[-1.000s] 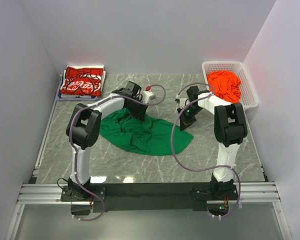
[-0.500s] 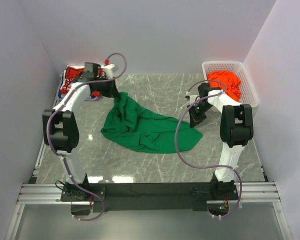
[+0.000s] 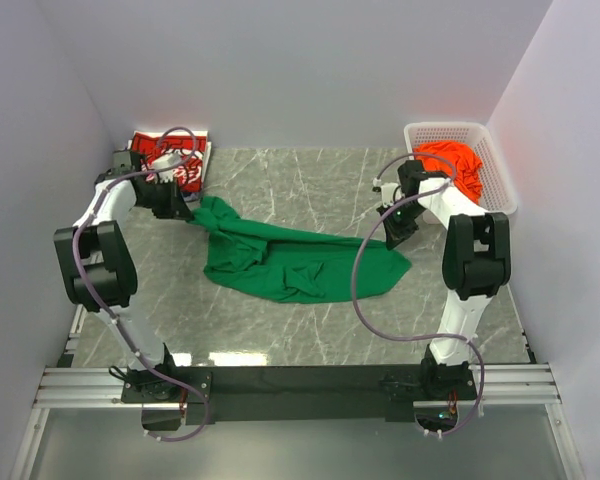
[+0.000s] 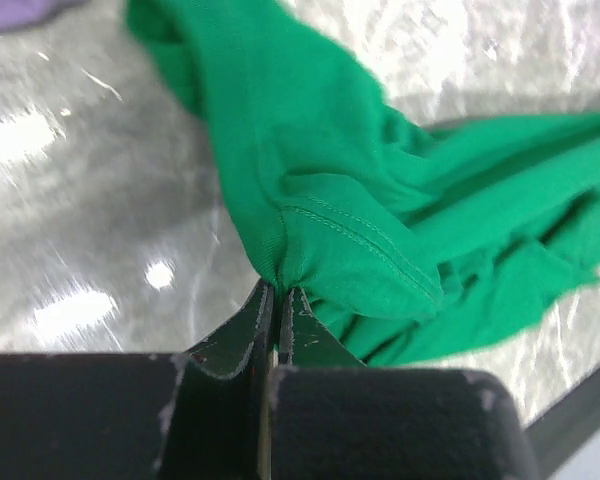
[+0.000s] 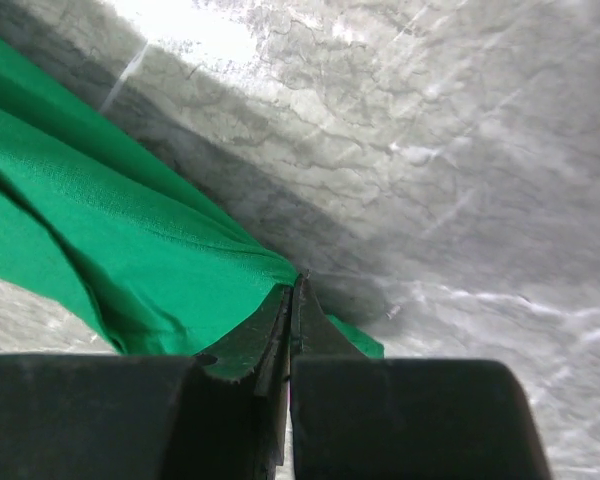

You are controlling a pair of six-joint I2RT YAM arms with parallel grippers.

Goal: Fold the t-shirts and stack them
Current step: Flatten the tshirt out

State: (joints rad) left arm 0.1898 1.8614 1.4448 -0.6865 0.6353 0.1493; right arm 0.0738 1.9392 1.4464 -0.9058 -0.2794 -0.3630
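Observation:
The green t-shirt [image 3: 290, 260] lies crumpled and stretched across the middle of the marble table. My left gripper [image 3: 188, 210] is shut on its left end, just in front of the folded red t-shirt [image 3: 168, 160] with white lettering at the back left. In the left wrist view the fingertips [image 4: 278, 292] pinch a hemmed fold of green t-shirt [image 4: 350, 200]. My right gripper [image 3: 388, 237] is shut on the cloth's right edge; the right wrist view shows its tips [image 5: 295, 285] closed on green t-shirt [image 5: 100, 230]. The orange t-shirt [image 3: 450, 168] sits bunched in the basket.
A white mesh basket [image 3: 496, 172] stands at the back right against the wall. The red shirt rests on top of a stack with a purple edge [image 3: 120, 188]. White walls close in the left, right and back sides of the marble table [image 3: 310, 330].
My left gripper has swung from the table's middle to the back left, dragging the green shirt's end with it. The right gripper drifted right and back, and the cloth now spans between them.

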